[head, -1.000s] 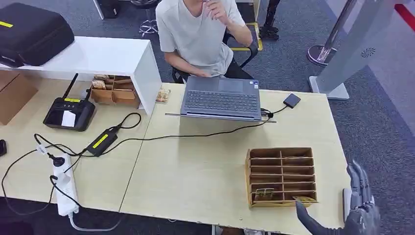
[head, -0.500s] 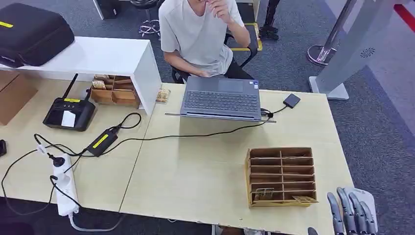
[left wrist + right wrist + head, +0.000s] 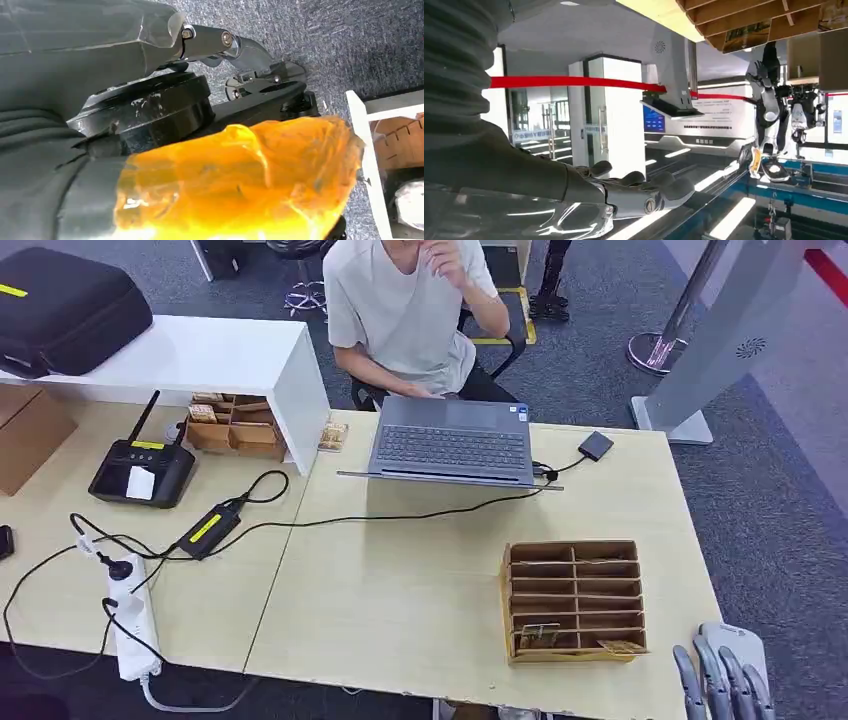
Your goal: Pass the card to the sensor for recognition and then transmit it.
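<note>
Several things lay across the table (image 3: 400, 590), taken here from left to right. At the far left sat a black handheld terminal (image 3: 141, 471), a power strip (image 3: 131, 620) and a tangle of black cable. Further along, an open laptop (image 3: 452, 441) stood in front of a seated person (image 3: 405, 310). Just right of the laptop, a small dark card sensor (image 3: 596, 445) rested near the table's far edge, wired back toward it.

Nearer the front stood a wooden slotted card rack (image 3: 574, 600). Its front row held a card (image 3: 540, 636) standing in a slot and a second card (image 3: 622, 647) lying flatter at the right end. Both looked small, thin and brownish (any print was too small to read).

At the far right, the right robot hand (image 3: 722, 686) hovered low beside the table's corner, fingers straight, apart and holding nothing. It stood just right of the rack, touching neither rack nor card. The left robot hand (image 3: 75, 125) hung down by the floor, and whether its fingers were spread or curled could not be told.

As a judgement, the task had barely begun. No card was lifted, so picking, presenting to the sensor and handing over were all left.
</note>
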Robot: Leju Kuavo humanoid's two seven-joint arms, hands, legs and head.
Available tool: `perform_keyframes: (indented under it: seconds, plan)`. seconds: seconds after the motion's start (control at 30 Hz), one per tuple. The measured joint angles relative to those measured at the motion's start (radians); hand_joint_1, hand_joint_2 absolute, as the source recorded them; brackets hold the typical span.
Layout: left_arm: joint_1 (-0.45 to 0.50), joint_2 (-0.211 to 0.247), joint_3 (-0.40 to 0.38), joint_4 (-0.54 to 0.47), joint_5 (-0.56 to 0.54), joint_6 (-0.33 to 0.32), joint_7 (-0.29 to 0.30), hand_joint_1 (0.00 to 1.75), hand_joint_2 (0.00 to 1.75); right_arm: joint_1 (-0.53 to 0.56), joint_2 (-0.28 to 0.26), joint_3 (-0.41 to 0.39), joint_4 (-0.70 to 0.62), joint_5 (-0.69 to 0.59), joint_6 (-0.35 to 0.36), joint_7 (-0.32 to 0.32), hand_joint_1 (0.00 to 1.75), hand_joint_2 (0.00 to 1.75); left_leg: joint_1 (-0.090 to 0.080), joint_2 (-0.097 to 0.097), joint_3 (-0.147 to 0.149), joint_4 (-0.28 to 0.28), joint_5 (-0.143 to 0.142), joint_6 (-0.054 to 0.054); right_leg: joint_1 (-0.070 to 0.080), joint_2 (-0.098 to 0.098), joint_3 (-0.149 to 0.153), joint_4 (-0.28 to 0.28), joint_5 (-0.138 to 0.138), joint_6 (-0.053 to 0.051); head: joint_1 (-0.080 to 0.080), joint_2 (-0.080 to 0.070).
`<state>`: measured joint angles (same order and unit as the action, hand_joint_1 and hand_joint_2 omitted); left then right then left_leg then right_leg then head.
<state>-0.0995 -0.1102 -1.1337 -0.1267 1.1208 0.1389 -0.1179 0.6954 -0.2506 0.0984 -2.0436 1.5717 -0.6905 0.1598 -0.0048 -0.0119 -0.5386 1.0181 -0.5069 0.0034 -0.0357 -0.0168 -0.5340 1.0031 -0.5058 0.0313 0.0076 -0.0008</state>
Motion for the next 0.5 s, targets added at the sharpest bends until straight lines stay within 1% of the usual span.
perform_keyframes:
  seconds: [0.2,0.27,0.3,0.37,0.5]
  plan:
    - [0.000,0.000,0.000,0.000,0.000,0.000,0.001,0.00,0.00,0.001,-0.002,0.000,0.003,0.000,0.000,-0.004,0.00,1.75,0.000,0.000,0.000,0.000,0.000,0.000,0.000,0.000,0.000,0.000,0.000,0.000,0.000,0.000]
    - [-0.001,0.000,0.000,0.000,0.000,0.000,0.005,0.00,0.00,0.001,-0.002,-0.010,0.010,0.000,0.000,-0.041,0.00,1.75,0.000,0.000,0.000,0.000,0.000,0.000,0.000,0.000,-0.002,0.000,0.000,0.000,0.000,0.000]
    - [-0.002,0.000,0.000,0.000,0.000,0.000,0.009,0.00,1.75,0.001,-0.002,-0.019,0.015,0.000,0.000,-0.058,0.00,1.75,0.000,0.000,0.000,0.000,0.000,0.000,0.000,0.000,-0.002,0.000,0.000,0.000,0.000,0.000]
    - [-0.004,0.000,0.000,0.000,0.000,0.000,0.016,0.00,1.75,0.001,0.000,-0.032,0.026,0.000,0.000,-0.079,0.00,1.75,0.000,0.000,0.000,0.000,0.000,0.000,0.000,0.000,-0.002,0.000,0.000,0.000,0.000,0.000]
    - [-0.005,0.000,0.000,0.000,0.000,0.000,0.019,0.00,1.75,-0.005,0.004,-0.047,0.058,0.000,0.000,-0.084,0.00,1.75,0.000,0.000,0.000,0.000,0.000,0.000,0.000,0.000,0.000,0.000,0.000,0.000,0.000,0.000]
